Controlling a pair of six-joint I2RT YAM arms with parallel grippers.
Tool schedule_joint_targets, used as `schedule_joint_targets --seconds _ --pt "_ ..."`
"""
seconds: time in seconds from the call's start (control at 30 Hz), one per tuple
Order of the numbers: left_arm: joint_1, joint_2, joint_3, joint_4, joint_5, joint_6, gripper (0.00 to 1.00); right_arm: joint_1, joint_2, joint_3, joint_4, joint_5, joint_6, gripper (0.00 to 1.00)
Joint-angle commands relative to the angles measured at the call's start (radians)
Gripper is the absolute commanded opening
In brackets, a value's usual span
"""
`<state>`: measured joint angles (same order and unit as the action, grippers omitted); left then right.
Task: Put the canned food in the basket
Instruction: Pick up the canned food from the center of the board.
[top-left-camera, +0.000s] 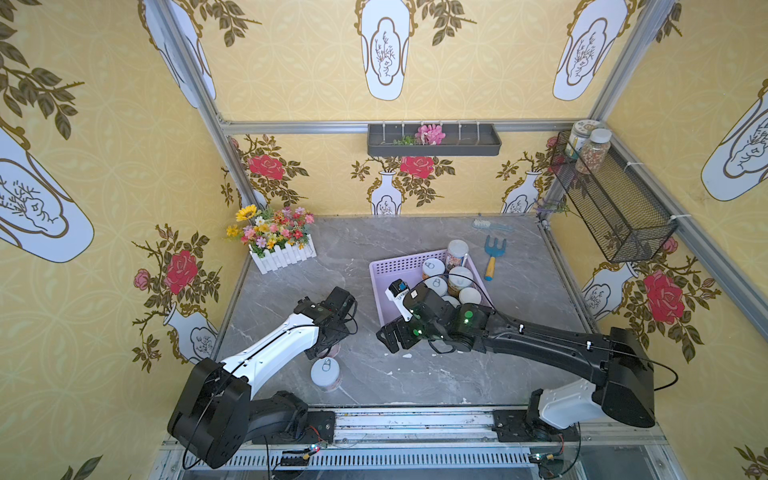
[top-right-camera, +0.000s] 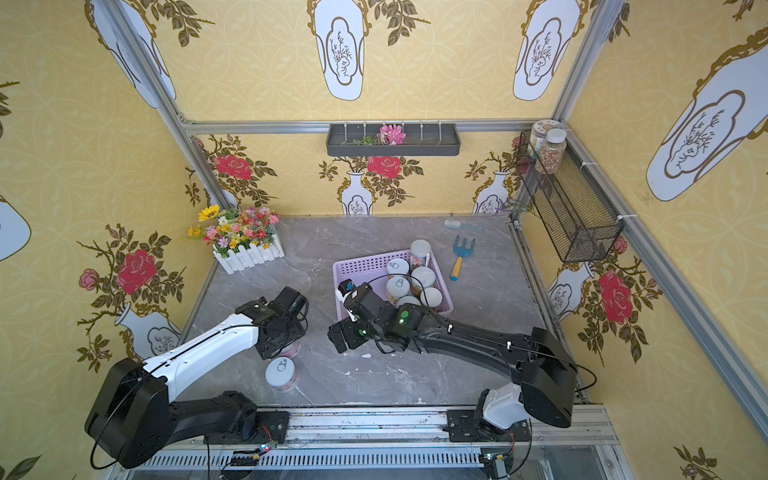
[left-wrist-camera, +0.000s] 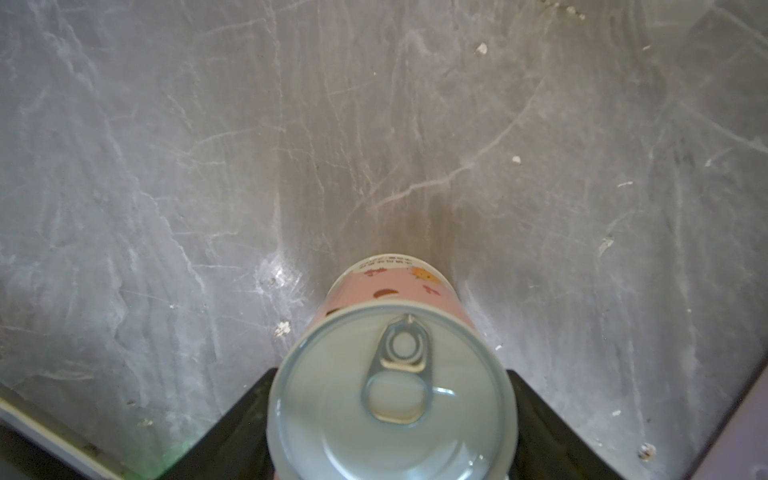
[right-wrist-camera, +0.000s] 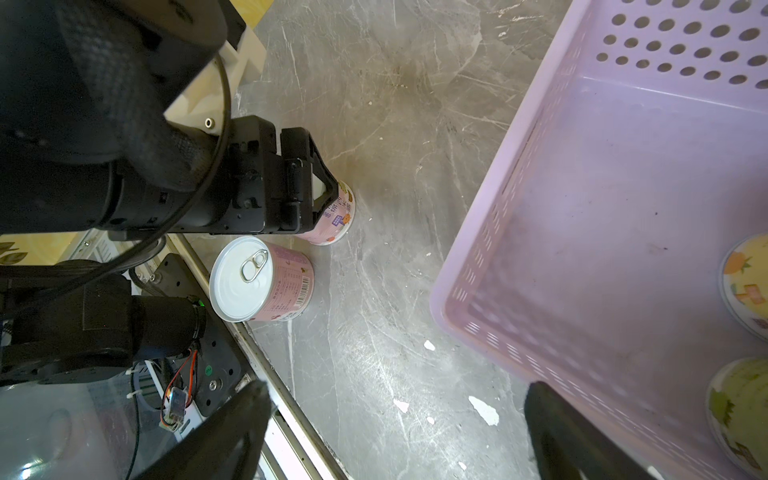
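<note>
My left claw (right-wrist-camera: 327, 201) is clamped on a pink pull-tab can (left-wrist-camera: 390, 395) standing near the worktop's (top-left-camera: 415, 374) front edge, left of middle. The top views show only a pink sliver of it. A second pink can (top-left-camera: 325, 373) stands just beside it. My right claw (right-wrist-camera: 399, 415) gapes empty beside the lavender basket (top-left-camera: 390, 266), which holds other cans (top-left-camera: 433, 268).

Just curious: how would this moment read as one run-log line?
left tool: shut on pink can | right tool: open, empty, beside basket | second can: on table
</note>
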<state>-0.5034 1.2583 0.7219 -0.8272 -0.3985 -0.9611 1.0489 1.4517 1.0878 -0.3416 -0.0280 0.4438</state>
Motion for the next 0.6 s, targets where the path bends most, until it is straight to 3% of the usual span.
schedule_joint_targets --seconds 0.0,0.57 --pt "0.001 -0.008 -0.002 -0.016 0.020 0.006 0.73 0.000 0.004 0.011 0.019 0.005 -0.002 0.99" --pt "-0.002 -0.071 0.136 -0.091 -0.028 0.068 0.73 -0.013 -0.027 -0.026 0.052 -0.002 0.021 0.99"
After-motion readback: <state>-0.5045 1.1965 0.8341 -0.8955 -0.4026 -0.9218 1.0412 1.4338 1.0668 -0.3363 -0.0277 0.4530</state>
